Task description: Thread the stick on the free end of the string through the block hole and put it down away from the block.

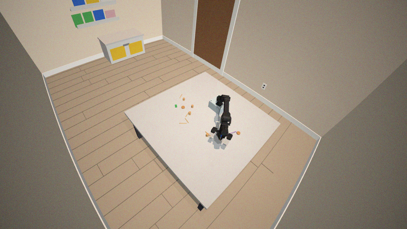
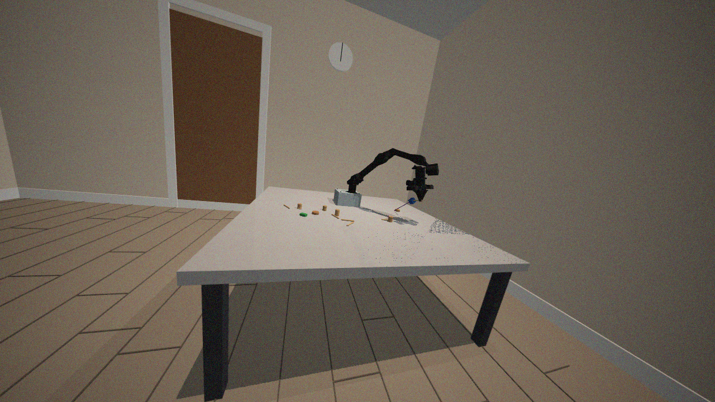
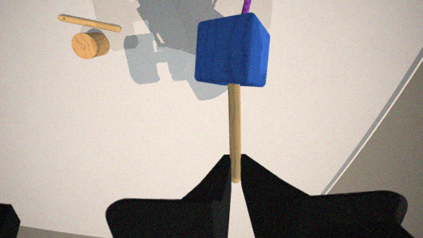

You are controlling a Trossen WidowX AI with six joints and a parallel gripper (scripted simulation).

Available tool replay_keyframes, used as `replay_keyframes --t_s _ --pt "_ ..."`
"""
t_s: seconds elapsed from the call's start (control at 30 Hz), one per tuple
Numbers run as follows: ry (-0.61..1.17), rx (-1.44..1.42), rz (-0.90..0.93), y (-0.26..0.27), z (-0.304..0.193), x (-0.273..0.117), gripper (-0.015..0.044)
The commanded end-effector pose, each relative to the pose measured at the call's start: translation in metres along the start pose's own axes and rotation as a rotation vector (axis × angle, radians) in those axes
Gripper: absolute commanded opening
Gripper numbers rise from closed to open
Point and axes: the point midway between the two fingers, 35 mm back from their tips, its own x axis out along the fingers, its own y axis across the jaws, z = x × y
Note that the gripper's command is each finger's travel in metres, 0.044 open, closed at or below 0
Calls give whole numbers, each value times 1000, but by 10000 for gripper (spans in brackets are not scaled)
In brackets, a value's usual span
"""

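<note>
My gripper (image 1: pixel 220 139) (image 2: pixel 420 200) (image 3: pixel 234 160) is shut on the near end of the wooden stick (image 3: pixel 234 122). The blue block (image 1: pixel 221 136) (image 2: pixel 411 201) (image 3: pixel 221 49) is off the table, hanging in the air below my fingertips. The stick goes into the block's near side; the hole itself and the stick's far end are hidden. The purple string (image 1: pixel 233 132) (image 2: pixel 404 205) (image 3: pixel 246 6) leaves the block's far side and slants down, nearly straight, to the round button (image 1: pixel 238 133) (image 2: pixel 397 210) on the table.
A wooden cylinder (image 1: pixel 207 135) (image 2: pixel 390 219) (image 3: pixel 87 45) and a loose stick (image 3: pixel 89 23) lie close together near the gripper. Several more sticks and cylinders, an orange disc (image 1: pixel 182 107) (image 2: pixel 315 213) and a green piece (image 1: pixel 175 106) (image 2: pixel 303 214) lie farther off.
</note>
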Motion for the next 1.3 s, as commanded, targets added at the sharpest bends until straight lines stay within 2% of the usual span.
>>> replay_keyframes --t_s 0.0,0.13,0.17,0.33,0.4,0.53,0.83,1.03,1.13,1.27 --pt "28 65 2 6 -7 -5 0" --pt "59 86 10 6 -7 -5 0" --pt "10 46 2 1 -1 2 26" --pt "10 46 2 1 -1 2 158" --pt "11 47 3 3 2 -9 210" --pt "12 52 5 12 20 -62 210" --pt "12 53 5 13 22 -64 210" --pt "29 54 -2 11 17 -66 367" --pt "28 54 -2 11 18 -48 440" --pt "26 54 -1 15 26 1 440"
